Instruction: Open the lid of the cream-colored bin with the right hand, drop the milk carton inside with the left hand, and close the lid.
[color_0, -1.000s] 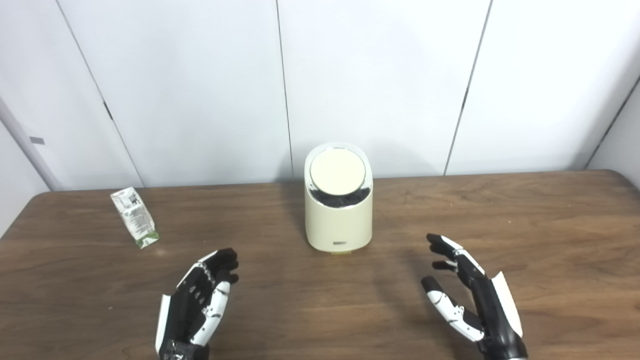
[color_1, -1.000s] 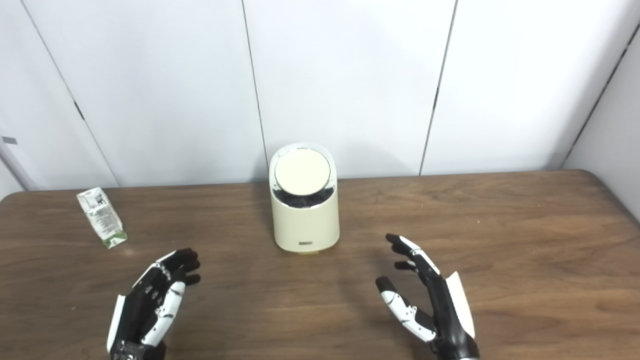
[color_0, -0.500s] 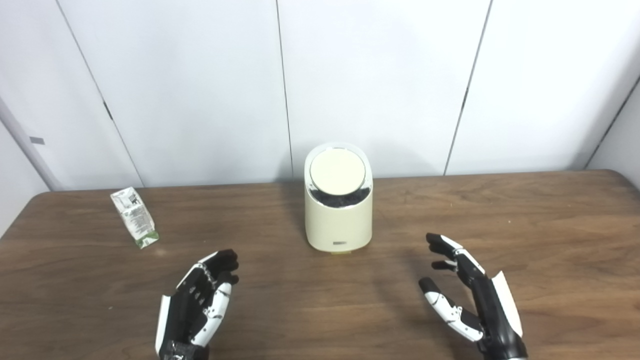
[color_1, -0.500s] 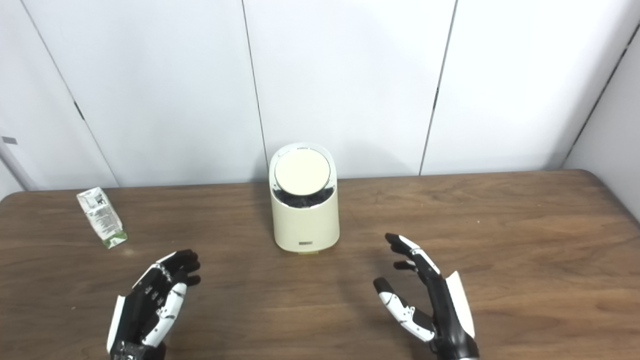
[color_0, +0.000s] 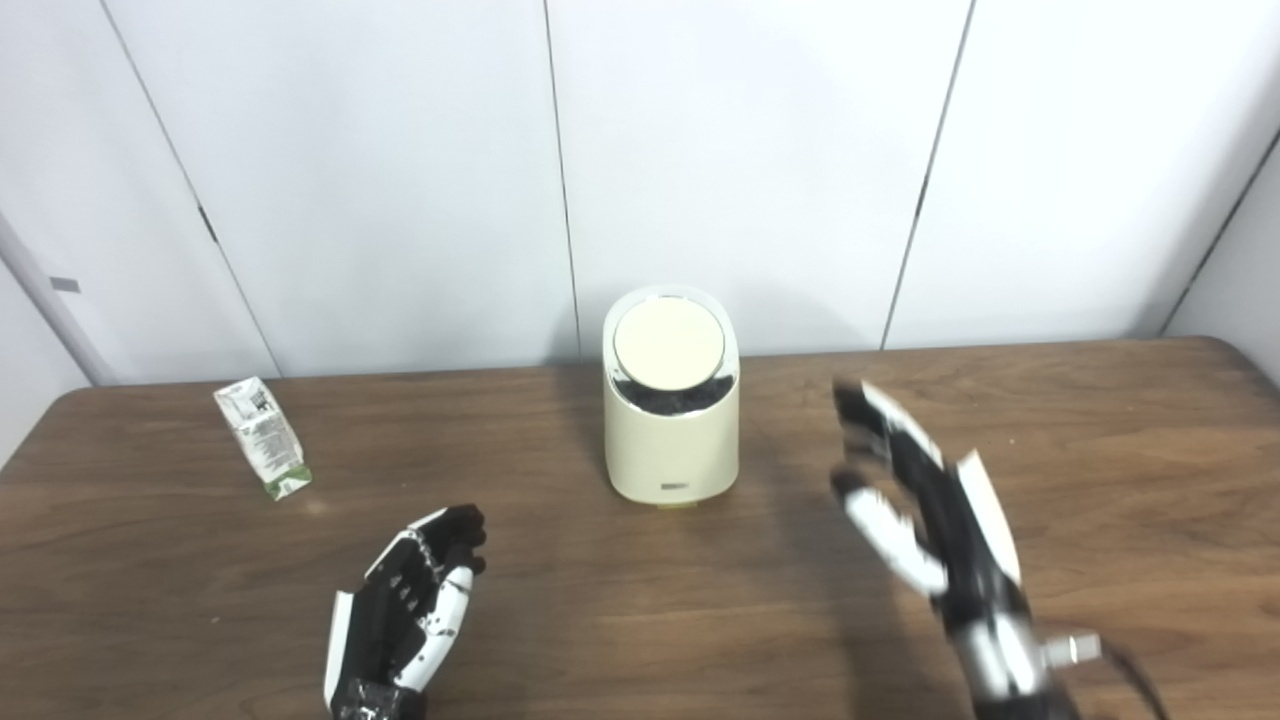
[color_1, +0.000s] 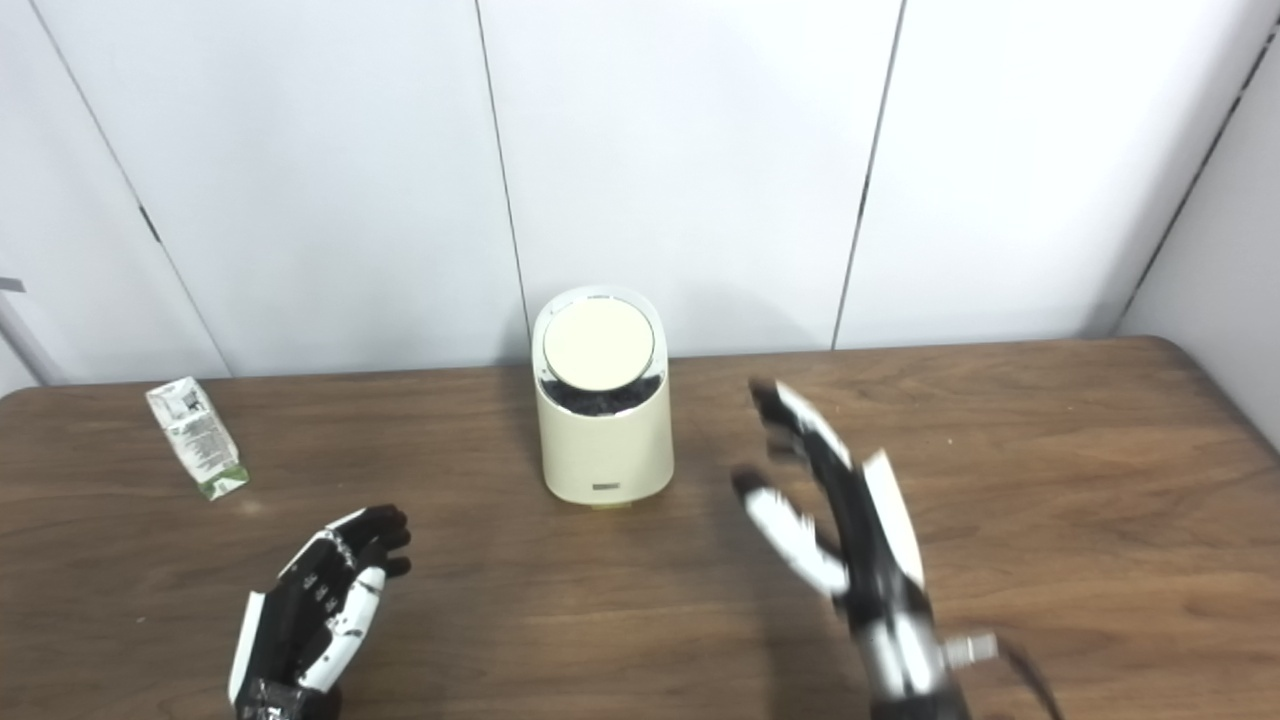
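- The fingers (color_0: 868, 412) of the right hand (color_0: 925, 500) are being held apart, and nothing is being held in them. They are a little blurred, so how far each one is bent cannot be told.
- The right hand is being held up above the desk (color_0: 1100, 450), to the right of the cream-colored bin (color_0: 671, 440) and not touching it. The fingers are being pointed up and away, with the thumb side turned toward the bin.
- The lid (color_0: 668, 340) is lying shut on top of the bin. If the lid is pushed from the side, the bin could be slid back or knocked over, because it looks light.
- The fingers could also slip off the smooth round lid, and then the lid would stay shut.
- The left hand (color_0: 410, 600) is being held low over the desk with the fingers a little curled and apart, and nothing is in it.
- The milk carton (color_0: 262, 438) is lying on the desk far to the left, well apart from both hands. It could be pushed away if it is grabbed badly.
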